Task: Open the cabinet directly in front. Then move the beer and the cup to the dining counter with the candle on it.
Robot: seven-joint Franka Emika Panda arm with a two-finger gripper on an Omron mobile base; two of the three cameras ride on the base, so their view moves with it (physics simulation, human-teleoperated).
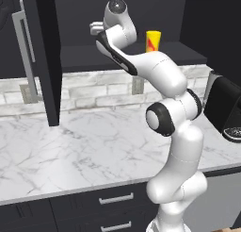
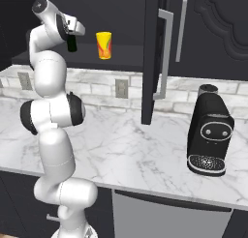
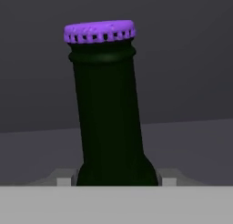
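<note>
One beer (image 3: 109,114), one cup (image 2: 103,45) in open cabinet (image 2: 154,58)

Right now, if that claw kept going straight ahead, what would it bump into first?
The dark beer bottle with the purple cap: it stands directly before the gripper, seemingly already between its fingers. Behind it comes the cabinet back wall.

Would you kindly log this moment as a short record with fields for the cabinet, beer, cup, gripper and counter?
cabinet: doors open, shelf exposed
beer: dark bottle with purple cap, upright on the shelf, left of the cup
cup: yellow, upright on the shelf, apart from the bottle
gripper: inside the cabinet, fingers on either side of the bottle; contact not clear
counter: marble worktop below, coffee machine at its right
</note>
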